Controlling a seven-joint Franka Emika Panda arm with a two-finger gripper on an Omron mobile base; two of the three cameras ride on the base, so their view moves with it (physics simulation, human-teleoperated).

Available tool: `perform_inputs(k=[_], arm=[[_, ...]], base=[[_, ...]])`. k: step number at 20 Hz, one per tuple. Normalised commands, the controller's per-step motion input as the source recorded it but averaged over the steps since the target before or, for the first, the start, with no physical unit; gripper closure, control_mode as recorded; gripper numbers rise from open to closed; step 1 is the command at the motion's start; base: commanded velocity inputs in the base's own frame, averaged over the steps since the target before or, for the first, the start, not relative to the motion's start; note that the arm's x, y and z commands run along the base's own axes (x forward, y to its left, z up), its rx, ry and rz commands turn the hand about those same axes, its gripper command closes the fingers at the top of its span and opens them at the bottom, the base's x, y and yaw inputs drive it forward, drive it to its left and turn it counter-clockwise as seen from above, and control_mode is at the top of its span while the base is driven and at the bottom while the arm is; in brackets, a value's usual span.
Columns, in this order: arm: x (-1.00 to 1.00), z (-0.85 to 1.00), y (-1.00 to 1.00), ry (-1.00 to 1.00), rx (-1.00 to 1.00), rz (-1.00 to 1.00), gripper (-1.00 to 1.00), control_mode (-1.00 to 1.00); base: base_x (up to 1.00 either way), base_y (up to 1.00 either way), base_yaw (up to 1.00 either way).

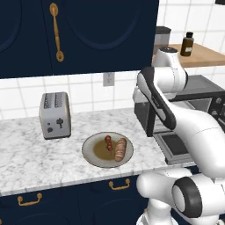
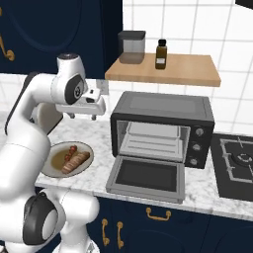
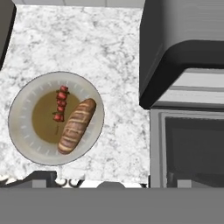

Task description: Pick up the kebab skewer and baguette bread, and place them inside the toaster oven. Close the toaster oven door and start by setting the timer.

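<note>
A: Skewer of small dark red chunks and tan baguette loaf lie together mid-plate, on the round grey plate.

B: Gripper hovers high, fingers spread, empty. Dark grey toaster oven stands open. Pickup step: descend over the skewer.

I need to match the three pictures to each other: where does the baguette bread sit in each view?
Left base view: baguette bread lies on the right part of the plate, lower centre.
Right base view: it lies left of centre, on the same plate, left of the toaster oven.
Hand view: it lies left of centre, slanted, right of the kebab skewer.
Shared landmark: the plate beside the toaster oven's open toaster oven door.
</note>
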Motion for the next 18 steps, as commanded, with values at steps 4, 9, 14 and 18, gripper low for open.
perform_inputs(k=[4, 9, 14, 18], arm=[[-0.60, -0.33, -0.74, -0.38, 0.07, 0.18, -1.00, -1.00], [-0.11, -0.46, -0.94, -0.43, 0.01, 0.27, -1.00, -1.00], [0.04, -0.40, -0.71, -0.41, 0.02, 0.29, -1.00, -1.00], [0.14, -0.24, -0.75, -0.38, 0.06, 0.22, -1.00, -1.00]], base=[[0.00, 0.00, 0.00], [0.00, 0.00, 0.00], [0.00, 0.00, 0.00], [0.00, 0.00, 0.00]])
